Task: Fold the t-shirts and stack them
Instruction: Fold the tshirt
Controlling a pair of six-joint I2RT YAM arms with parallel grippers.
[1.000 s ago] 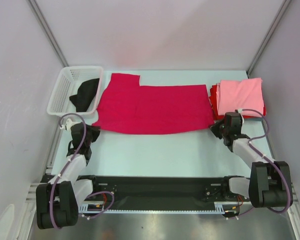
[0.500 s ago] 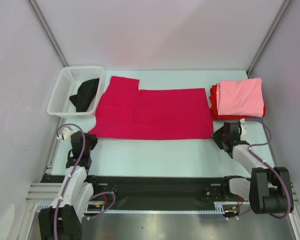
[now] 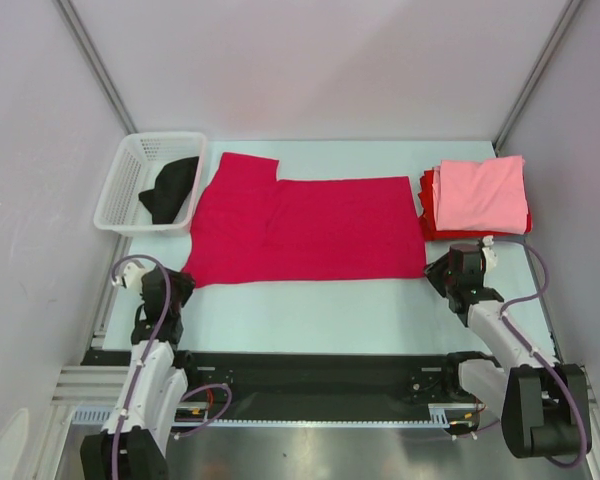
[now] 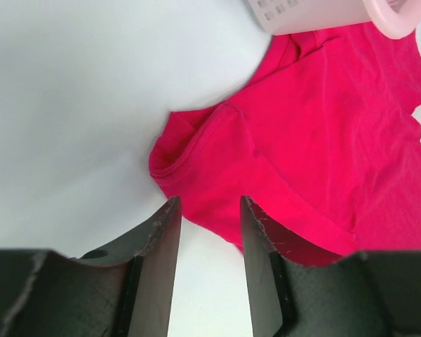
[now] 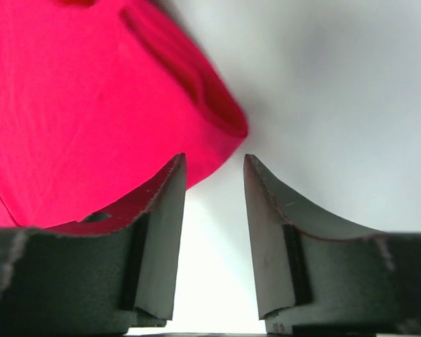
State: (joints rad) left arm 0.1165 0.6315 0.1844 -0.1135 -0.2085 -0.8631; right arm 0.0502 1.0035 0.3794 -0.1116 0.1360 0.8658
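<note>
A crimson-red t-shirt (image 3: pixel 305 228) lies spread flat across the middle of the table, one sleeve toward the back left. My left gripper (image 3: pixel 178 283) is open and empty, just off the shirt's near left corner (image 4: pixel 189 151). My right gripper (image 3: pixel 442 270) is open and empty, just off the shirt's near right corner (image 5: pixel 217 112). A folded light pink t-shirt (image 3: pixel 480 192) lies on folded red ones (image 3: pixel 426 205) at the back right. A black t-shirt (image 3: pixel 170 188) sits in the white basket (image 3: pixel 120 185).
The white basket stands at the back left, its rim showing in the left wrist view (image 4: pixel 316 14). Grey walls close in both sides and the back. A black rail (image 3: pixel 310 375) runs along the near edge between the arm bases.
Both grippers have drawn back toward the near edge and let go of the shirt's near corners. The shirt's near edge now lies flat and further toward me.
</note>
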